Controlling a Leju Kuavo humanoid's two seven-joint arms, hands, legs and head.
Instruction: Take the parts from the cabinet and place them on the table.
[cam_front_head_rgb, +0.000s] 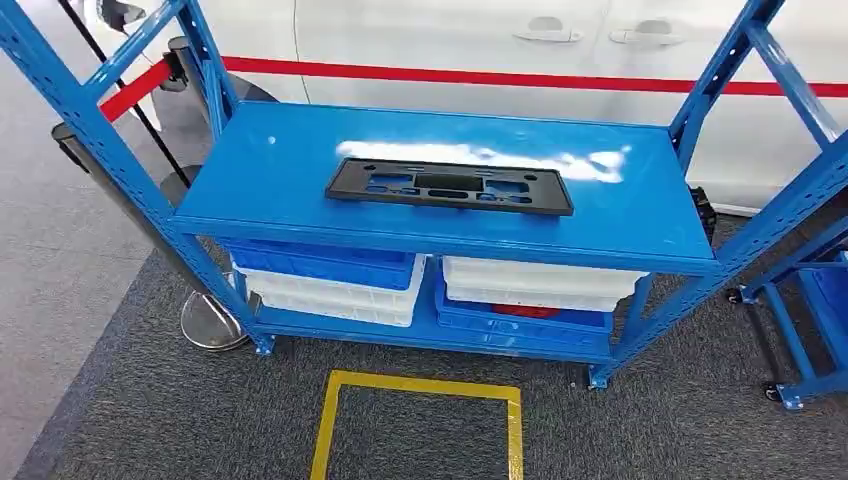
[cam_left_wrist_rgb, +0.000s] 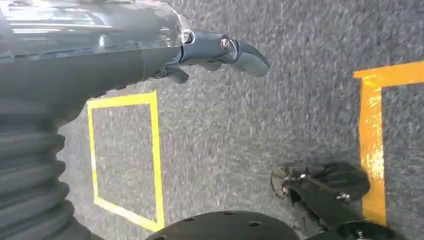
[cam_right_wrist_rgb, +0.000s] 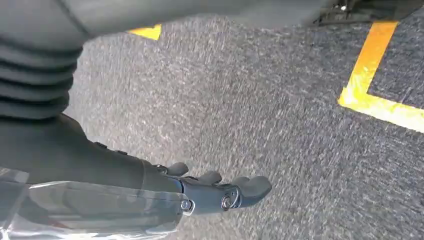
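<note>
Blue steel makes up the cabinet (cam_front_head_rgb: 250, 180), an open rack with slanted perforated posts and a glossy top shelf that catches a white glare. On that top shelf, a little toward its front edge and roughly in the middle, lies the part (cam_front_head_rgb: 449, 186): a flat, black, oblong plastic plate with several cut-outs through which the blue shows, lying flat with its long side along the shelf. Below it, on the lower shelf, stand stacked bins: a blue bin (cam_front_head_rgb: 320, 264) over a white bin (cam_front_head_rgb: 335, 297) on the left, and a white bin (cam_front_head_rgb: 540, 283) over a blue bin (cam_front_head_rgb: 520, 325) on the right, with something red just showing in the lower right one. Behind the cabinet stands a white car (cam_front_head_rgb: 450, 45), and a red barrier belt runs to a post with a round metal base (cam_front_head_rgb: 212, 322) at the left. A yellow taped square (cam_front_head_rgb: 420, 385) marks the grey carpet in front of the rack, and a blue wheeled cart (cam_front_head_rgb: 815, 330) stands at the right edge. The left robot hand (cam_left_wrist_rgb: 215, 55) hangs over the carpet with its dark fingers loosely extended and apart, holding nothing. The right robot hand (cam_right_wrist_rgb: 220, 190) likewise hangs above the carpet, its fingers slightly curved but spread, with nothing in them.
</note>
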